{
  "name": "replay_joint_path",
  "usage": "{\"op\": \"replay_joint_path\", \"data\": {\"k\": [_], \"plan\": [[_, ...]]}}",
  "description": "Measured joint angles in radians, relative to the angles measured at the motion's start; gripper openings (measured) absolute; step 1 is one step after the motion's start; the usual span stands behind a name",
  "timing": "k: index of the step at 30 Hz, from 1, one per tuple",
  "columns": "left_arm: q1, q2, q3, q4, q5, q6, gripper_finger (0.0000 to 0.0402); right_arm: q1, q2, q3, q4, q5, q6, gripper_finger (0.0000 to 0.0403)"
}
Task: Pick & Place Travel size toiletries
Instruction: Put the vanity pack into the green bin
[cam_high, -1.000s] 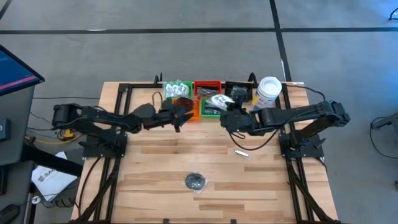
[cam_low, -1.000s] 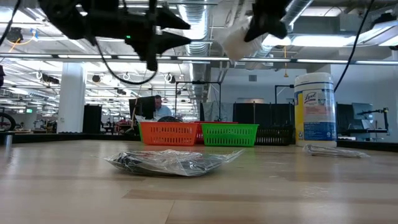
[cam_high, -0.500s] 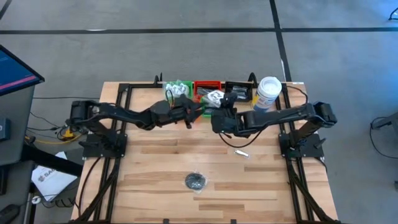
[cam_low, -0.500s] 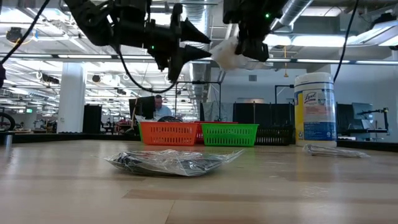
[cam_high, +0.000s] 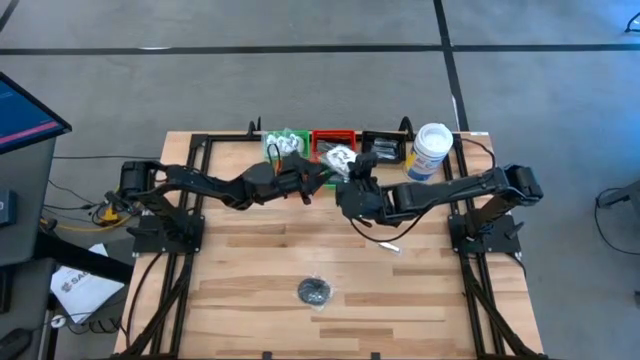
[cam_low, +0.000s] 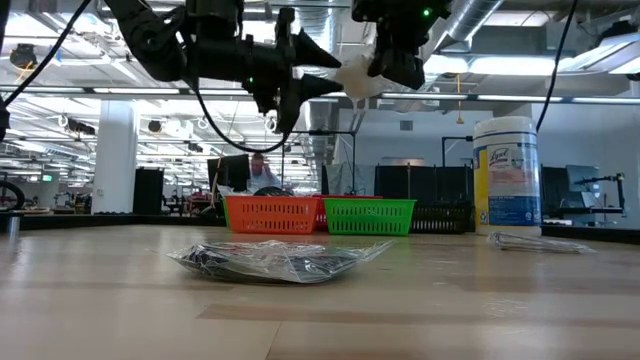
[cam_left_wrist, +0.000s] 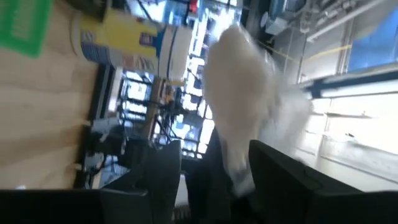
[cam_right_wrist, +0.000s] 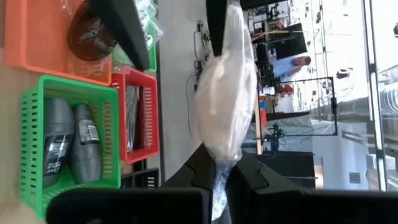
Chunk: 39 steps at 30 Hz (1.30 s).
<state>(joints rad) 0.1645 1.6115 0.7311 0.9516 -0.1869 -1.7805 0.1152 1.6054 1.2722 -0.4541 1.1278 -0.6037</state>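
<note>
Held packet: a clear plastic packet with white contents (cam_right_wrist: 225, 93) is carried in the air above the row of trays at the table's far edge, its lower end pinched by one gripper.
Right gripper: the right gripper (cam_right_wrist: 222, 169) is clamped on the packet's end, fingers drawn together around the plastic; in the high view it sits just in front of the trays.
Left gripper: the left gripper (cam_high: 318, 179) is held with its fingers apart on either side of the same packet; whether the fingers (cam_left_wrist: 283, 180) touch it cannot be told.
Tray contents: two dark grey oval bottles (cam_right_wrist: 69, 146) are seen lying side by side in a green mesh tray (cam_right_wrist: 31, 112); a dark round piece in plastic (cam_right_wrist: 92, 38) lies in an orange tray (cam_right_wrist: 34, 37); slim items lie in a red tray (cam_right_wrist: 146, 99) beside them.
Items on the table: a black round piece in crumpled clear plastic (cam_low: 270, 260) lies on the wooden table (cam_high: 250, 290) near its front edge; a slim silvery sachet (cam_high: 388, 246) lies well apart from it, toward the right arm.
Canister: a tall white canister with a yellow-blue label (cam_low: 507, 175) stands upright at the far right corner.
</note>
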Motion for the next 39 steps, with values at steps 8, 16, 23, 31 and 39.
{"op": "replay_joint_path", "data": {"k": [8, 16, 23, 31, 39], "plan": [[-0.034, 0.0, 0.0, 0.021, -0.011, 0.003, 0.0187, -0.02, 0.0, 0.0, -0.002, 0.0, 0.01, 0.0015], [0.01, 0.0, 0.008, 0.041, -0.04, 0.027, 0.0191, -0.02, 0.0, 0.0, -0.002, -0.004, 0.014, 0.0015], [0.077, 0.0, 0.064, 0.045, 0.023, 0.065, 0.0192, -0.029, 0.0, 0.0, -0.001, -0.01, 0.021, 0.0015], [0.099, 0.0, 0.103, 0.023, 0.09, 0.104, 0.0174, -0.041, 0.0, 0.0, -0.001, -0.012, 0.032, 0.0015], [0.077, 0.0, 0.104, -0.092, 0.089, 0.11, 0.0169, -0.041, 0.0, 0.0, -0.001, -0.013, 0.032, 0.0017]]}}
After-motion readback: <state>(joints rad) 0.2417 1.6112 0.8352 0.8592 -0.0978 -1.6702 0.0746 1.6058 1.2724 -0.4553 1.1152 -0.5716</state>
